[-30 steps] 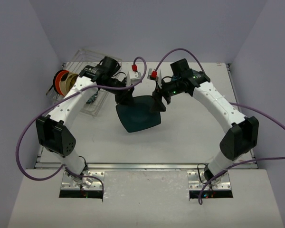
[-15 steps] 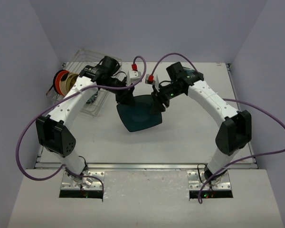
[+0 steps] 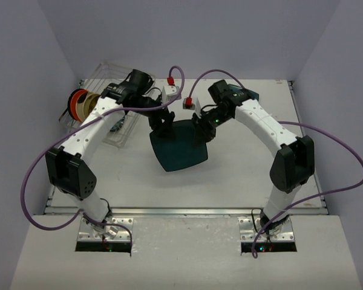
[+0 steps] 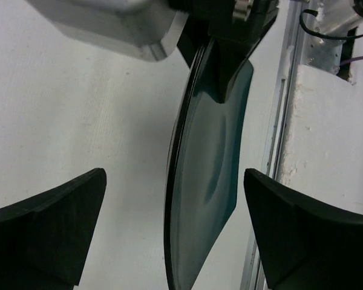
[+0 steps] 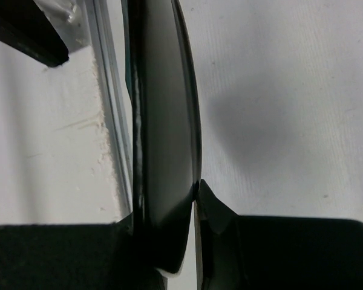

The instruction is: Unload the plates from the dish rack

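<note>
Grip: right gripper (image 5: 193, 202) pinches the rim of the dark teal plate (image 3: 180, 148); we see both fingers pressed on it.
Left side: left gripper (image 4: 174, 181) stands spread, one finger on either side of the same plate, neither touching it.
Plate position: between the two grippers, above the table (image 3: 248, 175), apart from the dish rack (image 3: 100, 75); we cannot tell whether it touches the table.
Rack contents: we see an orange-red plate (image 3: 78, 103) upright at its left end; the rest is unclear.

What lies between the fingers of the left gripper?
The teal plate, edge-on, stands in the gap of the open left gripper, touching neither side; the left wrist view shows it.
</note>
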`<action>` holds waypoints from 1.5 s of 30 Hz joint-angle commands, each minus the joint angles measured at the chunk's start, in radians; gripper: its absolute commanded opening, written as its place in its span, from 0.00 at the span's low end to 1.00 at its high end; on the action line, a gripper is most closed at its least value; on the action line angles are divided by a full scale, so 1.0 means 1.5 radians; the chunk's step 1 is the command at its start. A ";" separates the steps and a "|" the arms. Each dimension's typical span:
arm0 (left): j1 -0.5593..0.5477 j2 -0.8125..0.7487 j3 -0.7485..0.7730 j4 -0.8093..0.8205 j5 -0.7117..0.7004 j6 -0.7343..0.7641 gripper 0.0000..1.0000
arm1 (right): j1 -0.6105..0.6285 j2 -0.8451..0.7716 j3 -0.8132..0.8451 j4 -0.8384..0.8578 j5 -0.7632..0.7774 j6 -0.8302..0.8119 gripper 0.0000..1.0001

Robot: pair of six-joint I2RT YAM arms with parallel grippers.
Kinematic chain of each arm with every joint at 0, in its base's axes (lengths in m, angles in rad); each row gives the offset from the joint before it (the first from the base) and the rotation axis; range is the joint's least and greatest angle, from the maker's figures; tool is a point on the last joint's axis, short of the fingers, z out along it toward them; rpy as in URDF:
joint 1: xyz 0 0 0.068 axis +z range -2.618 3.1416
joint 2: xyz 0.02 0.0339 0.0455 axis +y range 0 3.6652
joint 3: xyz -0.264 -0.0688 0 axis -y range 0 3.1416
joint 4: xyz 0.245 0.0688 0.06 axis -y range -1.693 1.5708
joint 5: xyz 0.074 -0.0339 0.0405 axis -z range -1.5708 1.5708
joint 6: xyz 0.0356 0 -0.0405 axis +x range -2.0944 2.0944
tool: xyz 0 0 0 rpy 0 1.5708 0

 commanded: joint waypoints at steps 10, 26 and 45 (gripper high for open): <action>0.129 -0.084 0.019 0.260 -0.200 -0.245 1.00 | -0.249 0.103 0.120 0.173 -0.228 0.337 0.00; 0.163 -0.087 -0.013 0.299 -0.216 -0.260 1.00 | -0.456 0.363 0.390 0.214 -0.213 0.410 0.00; 0.163 -0.094 -0.063 0.311 -0.217 -0.264 1.00 | -0.487 0.460 0.419 0.298 -0.125 0.364 0.00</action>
